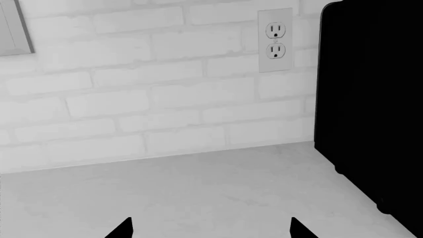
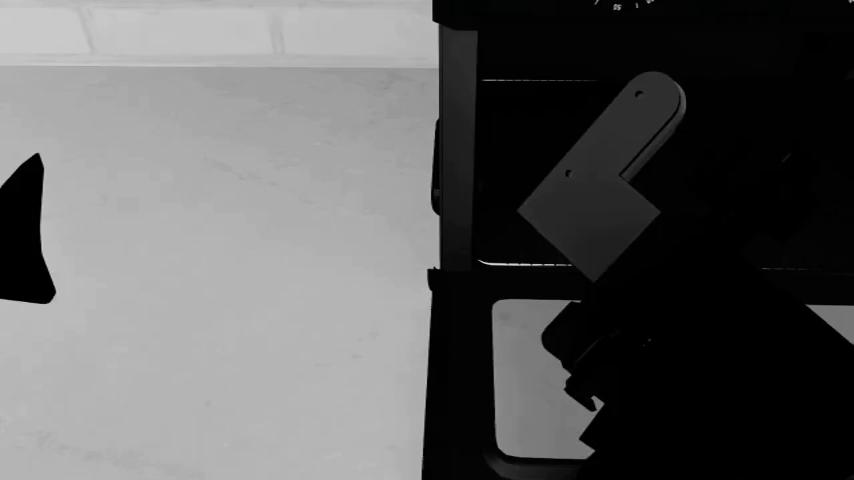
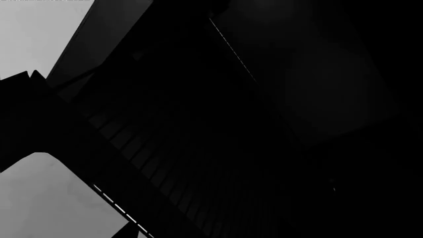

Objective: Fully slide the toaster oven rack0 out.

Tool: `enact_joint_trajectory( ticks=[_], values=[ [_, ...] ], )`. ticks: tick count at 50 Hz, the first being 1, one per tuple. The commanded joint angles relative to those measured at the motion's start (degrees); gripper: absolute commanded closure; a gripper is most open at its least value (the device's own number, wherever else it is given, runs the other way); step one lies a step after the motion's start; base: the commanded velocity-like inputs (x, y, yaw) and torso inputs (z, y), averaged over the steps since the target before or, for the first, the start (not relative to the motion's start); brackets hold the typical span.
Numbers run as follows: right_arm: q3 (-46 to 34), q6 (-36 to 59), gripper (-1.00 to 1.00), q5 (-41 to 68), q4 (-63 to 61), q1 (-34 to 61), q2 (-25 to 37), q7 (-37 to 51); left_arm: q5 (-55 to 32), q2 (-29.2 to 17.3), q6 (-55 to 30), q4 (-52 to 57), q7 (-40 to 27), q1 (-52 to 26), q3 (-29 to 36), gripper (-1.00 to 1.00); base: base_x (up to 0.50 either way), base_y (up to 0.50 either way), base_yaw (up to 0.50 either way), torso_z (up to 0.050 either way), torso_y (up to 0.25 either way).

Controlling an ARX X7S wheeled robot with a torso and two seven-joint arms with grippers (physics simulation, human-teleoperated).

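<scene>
The black toaster oven [image 2: 461, 150] stands at the right of the head view with its door [image 2: 461, 380] folded down; the counter shows through the door glass. A thin bright line low in the opening is the front edge of rack0 [image 2: 527, 263]. My right arm [image 2: 607, 190] reaches over the door into the opening. In the right wrist view faint parallel rack wires [image 3: 165, 163] fill the dark. Of my right gripper [image 3: 198, 234] only one fingertip [image 3: 130, 232] shows, so its state is unclear. My left gripper [image 1: 210, 230] is open and empty over the counter, left of the oven's side [image 1: 370, 109].
A white brick wall [image 1: 132, 99] with a power outlet [image 1: 275, 39] backs the grey counter [image 2: 214, 280]. A cabinet edge [image 1: 13, 29] shows at the wall. My left gripper also shows at the left edge of the head view [image 2: 20, 235].
</scene>
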Motion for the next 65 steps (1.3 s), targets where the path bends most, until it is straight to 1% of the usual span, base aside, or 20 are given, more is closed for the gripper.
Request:
enact_joint_trajectory(
  ticks=[1,18,19,27,33,39,44,47,51,54,57,59,62,63,64,65],
  values=[
    [0.7,-2.2,-1.00,2.2,3.2,0.1,-1.6,2.8,-0.7,-0.3,0.1,0.1,-0.5,0.1,-0.6,-1.00,0.00,0.00,0.00,0.000,0.000],
    [2.2,-6.3,-1.00,4.9,8.8,0.7,-2.8,8.1,-2.0,-0.4,0.1,-0.2,-1.3,-0.6,-0.8,-1.00,0.00,0.00,0.00,0.000,0.000],
    [2.3,-6.4,1.00,5.0,8.6,0.7,-2.8,8.2,-2.0,-0.4,0.3,-0.2,-1.3,-0.4,-0.6,-1.00,0.00,0.00,0.00,0.000,0.000],
    [1.2,-4.5,1.00,3.8,5.4,0.2,-2.7,5.8,-2.6,-0.6,0.7,-0.1,-1.5,0.0,-1.0,-1.00,0.00,0.00,0.00,0.000,0.003],
    [-0.4,-0.3,1.00,0.0,-1.1,-1.5,-0.6,1.3,-3.2,-0.6,0.4,0.2,-1.8,0.0,-1.7,-1.00,0.00,0.00,0.00,0.000,0.003],
    [-2.6,5.3,1.00,-6.5,-8.2,-2.2,1.9,-4.2,-4.2,-0.6,-0.2,0.8,-2.2,-0.2,-2.3,-1.00,0.00,0.00,0.00,0.000,0.004],
    [-4.5,8.6,1.00,-11.2,-11.6,-2.7,3.2,-8.1,-4.7,-0.3,-0.3,0.9,-2.7,-0.3,-2.1,-1.00,0.00,0.00,0.00,0.003,0.004],
    [-6.5,11.2,1.00,-16.3,-13.9,-2.6,4.2,-12.4,-5.1,-0.3,-0.3,1.1,-2.8,-0.1,-2.4,-1.00,0.00,0.00,0.00,0.003,0.008],
    [-8.5,13.2,1.00,-23.6,-16.0,-2.9,4.7,-17.8,-3.6,-1.2,2.9,-0.8,-2.5,1.4,-0.3,-1.00,0.00,0.00,0.00,0.003,0.005],
    [-9.6,13.7,1.00,-28.7,-16.8,-2.9,4.6,-21.9,-4.0,-1.1,2.6,-0.7,-2.6,1.1,-0.4,-1.00,0.00,0.00,0.00,0.003,0.004],
    [-12.4,16.4,1.00,-29.2,-18.1,-2.3,6.0,-22.2,-4.4,-1.0,2.3,-0.5,-2.7,1.0,-0.8,-1.00,0.00,0.00,0.00,0.003,0.008],
    [-12.8,16.8,1.00,-29.5,-19.6,-3.0,6.4,-22.2,-4.3,-1.2,2.7,-0.6,-2.7,1.3,-0.9,-1.00,0.00,0.00,0.00,0.000,0.006],
    [-12.2,16.8,1.00,-30.1,-21.7,-4.6,7.0,-22.2,-4.5,-1.4,2.5,-0.6,-2.8,1.3,-1.2,-1.00,0.00,0.00,0.00,0.003,0.004],
    [-8.5,14.2,1.00,-32.7,-27.3,-10.7,7.6,-22.2,-5.1,-0.9,1.9,0.1,-2.9,1.5,-1.7,-1.00,0.00,0.00,0.00,0.000,0.011],
    [-3.8,9.0,1.00,-33.1,-28.1,-13.9,4.9,-22.2,-5.5,-0.9,1.4,0.3,-3.0,1.4,-2.1,-1.00,0.00,0.00,0.00,0.011,0.000],
    [1.5,2.7,1.00,-33.3,-28.4,-16.7,0.9,-22.2,-5.6,-1.0,1.4,0.4,-3.1,1.3,-2.1,-1.00,0.00,0.00,0.00,0.000,0.011]
  ],
)
